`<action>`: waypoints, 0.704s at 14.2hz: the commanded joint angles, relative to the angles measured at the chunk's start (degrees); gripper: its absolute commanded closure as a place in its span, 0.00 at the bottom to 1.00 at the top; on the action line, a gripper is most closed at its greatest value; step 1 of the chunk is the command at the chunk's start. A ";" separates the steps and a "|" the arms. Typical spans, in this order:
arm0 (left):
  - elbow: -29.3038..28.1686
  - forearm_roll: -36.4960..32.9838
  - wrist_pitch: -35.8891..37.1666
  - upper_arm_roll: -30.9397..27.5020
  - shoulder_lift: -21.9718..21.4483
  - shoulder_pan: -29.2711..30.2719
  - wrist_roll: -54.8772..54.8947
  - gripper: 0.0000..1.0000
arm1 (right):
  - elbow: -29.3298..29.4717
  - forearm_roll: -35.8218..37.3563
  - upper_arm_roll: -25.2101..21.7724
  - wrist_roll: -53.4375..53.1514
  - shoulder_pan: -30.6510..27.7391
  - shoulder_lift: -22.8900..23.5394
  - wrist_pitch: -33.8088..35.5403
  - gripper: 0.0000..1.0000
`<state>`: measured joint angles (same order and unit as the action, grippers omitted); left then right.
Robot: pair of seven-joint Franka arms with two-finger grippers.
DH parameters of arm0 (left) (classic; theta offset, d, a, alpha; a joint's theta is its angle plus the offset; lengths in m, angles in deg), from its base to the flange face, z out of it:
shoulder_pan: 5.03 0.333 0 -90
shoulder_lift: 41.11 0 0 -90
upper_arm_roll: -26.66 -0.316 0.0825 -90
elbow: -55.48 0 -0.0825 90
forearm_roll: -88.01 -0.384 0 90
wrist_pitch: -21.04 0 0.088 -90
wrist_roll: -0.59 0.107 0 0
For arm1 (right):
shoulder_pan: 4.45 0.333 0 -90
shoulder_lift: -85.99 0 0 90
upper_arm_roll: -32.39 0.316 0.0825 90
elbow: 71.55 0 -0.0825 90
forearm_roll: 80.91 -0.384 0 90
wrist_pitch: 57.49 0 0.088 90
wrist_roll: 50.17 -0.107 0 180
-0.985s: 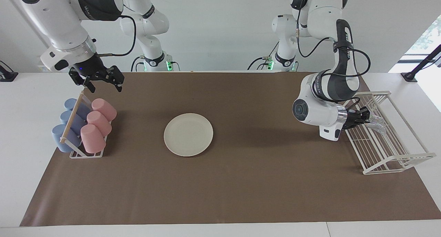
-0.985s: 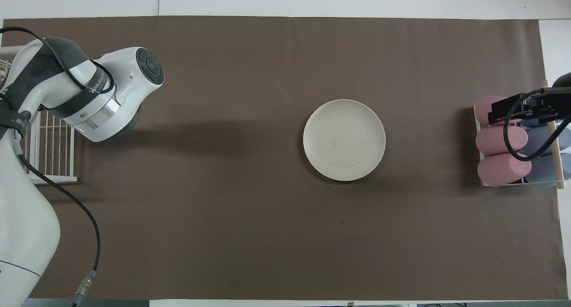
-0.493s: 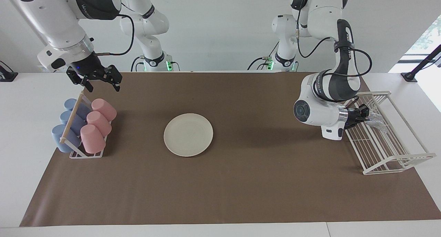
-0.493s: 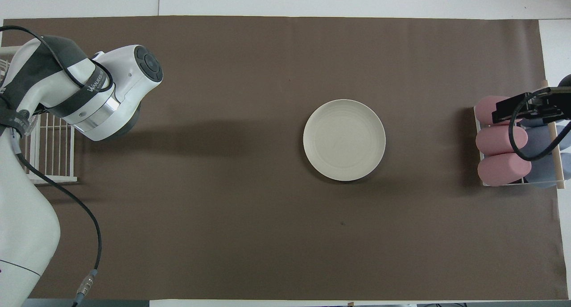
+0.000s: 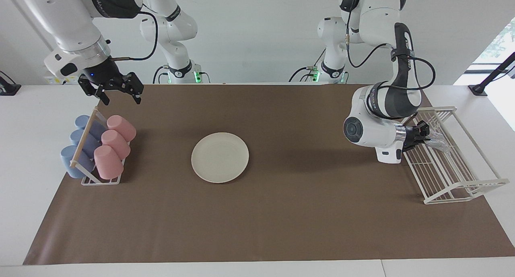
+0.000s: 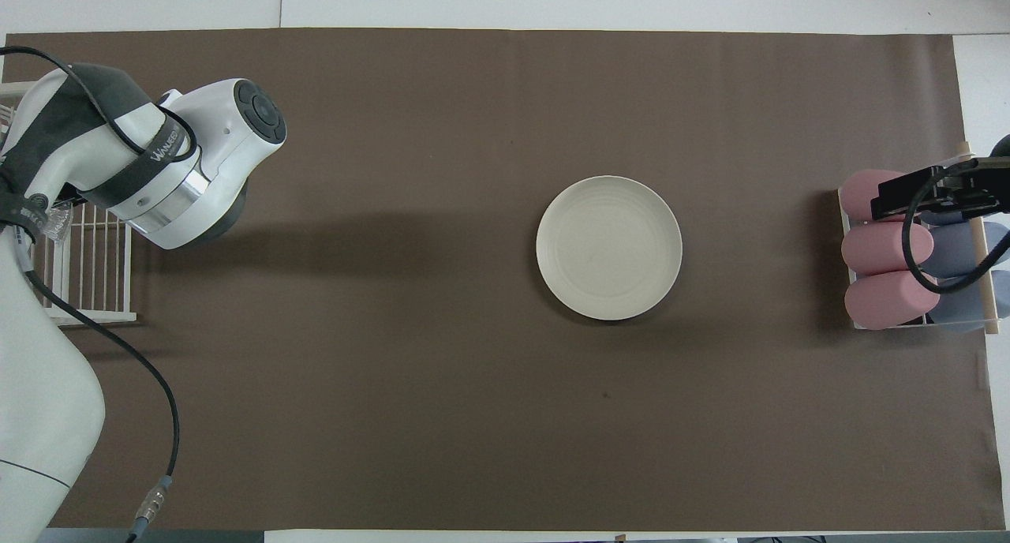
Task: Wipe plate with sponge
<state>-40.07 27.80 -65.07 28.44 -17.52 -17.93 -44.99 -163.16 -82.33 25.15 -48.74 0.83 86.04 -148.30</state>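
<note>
Your plate (image 5: 220, 157) lies flat and bare on the brown mat (image 5: 281, 212) near the middle of the tabletop (image 5: 24, 148), well apart from both arms. The left gripper (image 5: 423, 133) is down inside the white wire rack (image 5: 454, 176) at the left arm's end, with the silvery sponge (image 5: 438, 141) right at its tip; the jaws are starting to open on the sponge, but they are seen slantwise through the wires, so you cannot be sure it is free yet. In the overhead view the arm's wrist hides the gripper, and only a glint of the sponge (image 6: 59, 226) shows at the rack's edge. The right gripper (image 5: 118, 92) waits in the air, jaws spread wide and holding nothing, over the mat's edge just beside the cup rack (image 5: 98, 180). That rack holds three pink cups (image 5: 114, 146) and three blue cups (image 5: 78, 146) lying on their sides.
</note>
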 commanded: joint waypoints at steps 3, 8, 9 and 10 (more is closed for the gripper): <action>1.33 0.62 -0.11 0.25 0.84 0.86 -0.65 0.00 | -0.76 0.11 0.11 -0.90 -0.01 -0.67 0.11 0.00; 2.38 1.50 -0.11 0.42 -0.03 1.38 0.14 0.00 | -0.76 0.11 0.12 -1.16 0.17 -0.67 -0.07 0.00; 3.26 3.24 -0.37 0.59 -0.82 1.82 0.41 0.00 | -0.85 0.19 0.11 -1.34 0.17 -0.67 -0.07 0.00; 4.22 5.79 -0.72 0.68 -2.05 2.09 1.89 0.00 | -0.85 0.20 0.11 -1.34 0.17 -0.67 -0.07 0.00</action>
<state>-38.12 29.74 -65.12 28.48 -17.74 -17.28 -45.18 -163.21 -82.33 25.09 -48.80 1.20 86.04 -148.30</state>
